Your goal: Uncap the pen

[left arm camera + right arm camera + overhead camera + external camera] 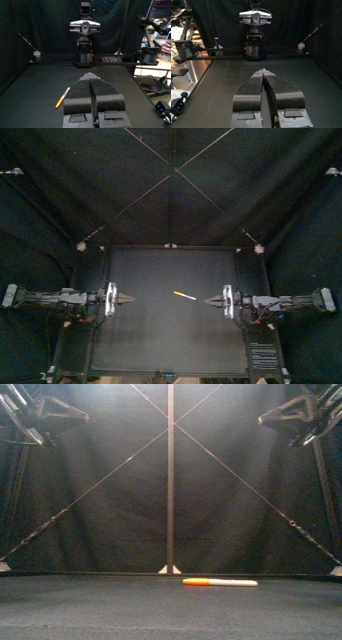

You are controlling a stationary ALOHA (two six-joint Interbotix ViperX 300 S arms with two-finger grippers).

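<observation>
the pen (185,296) lies flat on the worktop (160,343), a little right of the middle and aslant, between my two grippers. my left gripper (128,300) hangs above the left side, well apart from it. my right gripper (214,301) hangs above the right side, near the pen's closer end.

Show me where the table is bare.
The black table is bare across its front half and along the back curtain. Only the middle band is crowded: the white marker pen with an orange cap lies between the left end effector and the right end effector.
</observation>
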